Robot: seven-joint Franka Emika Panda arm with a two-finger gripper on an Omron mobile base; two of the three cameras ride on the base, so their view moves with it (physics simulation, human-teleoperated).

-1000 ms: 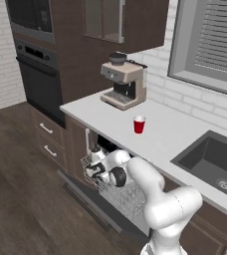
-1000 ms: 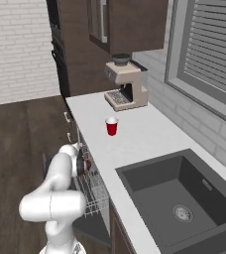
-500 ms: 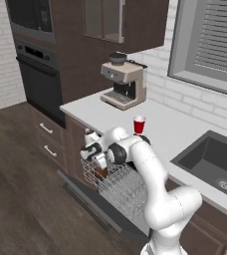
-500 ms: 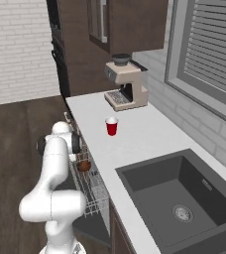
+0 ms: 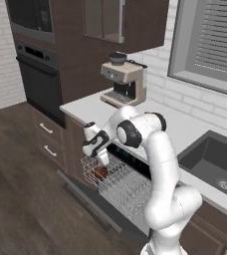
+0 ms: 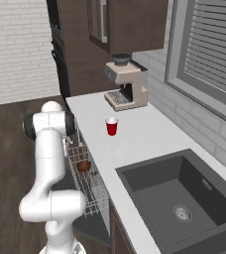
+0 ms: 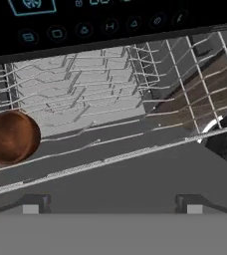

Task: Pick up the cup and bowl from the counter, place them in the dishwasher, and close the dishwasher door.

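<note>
Pincer (image 7: 111, 201) spread wide, empty, above rack (image 5: 116, 185), bowl (image 7: 11, 137) at rack's corner

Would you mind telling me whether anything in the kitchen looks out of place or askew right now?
Nothing looks damaged or spilled. The bowl sits in the dishwasher's pulled-out rack, the cup stands upright on the counter, and the dishwasher door hangs open.
</note>
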